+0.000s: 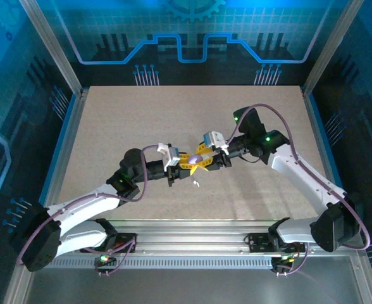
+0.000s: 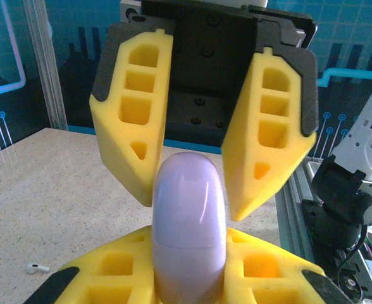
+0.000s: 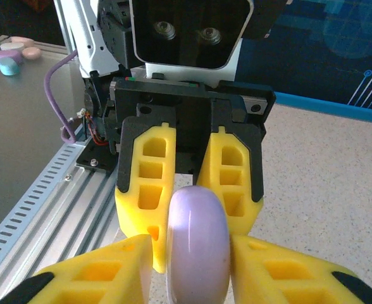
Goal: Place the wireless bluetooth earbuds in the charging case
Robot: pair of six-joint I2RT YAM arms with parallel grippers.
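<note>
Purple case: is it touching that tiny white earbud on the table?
Apart. The left wrist view shows the white earbud lying on the table, with bare tabletop between it and the lavender case held in the left tool.

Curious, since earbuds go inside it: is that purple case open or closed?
Closed. The lavender case shows one smooth shell with only a thin seam; no lid is raised.

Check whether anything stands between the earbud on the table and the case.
No. The case looks shut, seam closed, held by the left claw only; the earbud lies loose on the table, the right claw still closing around the case.
</note>
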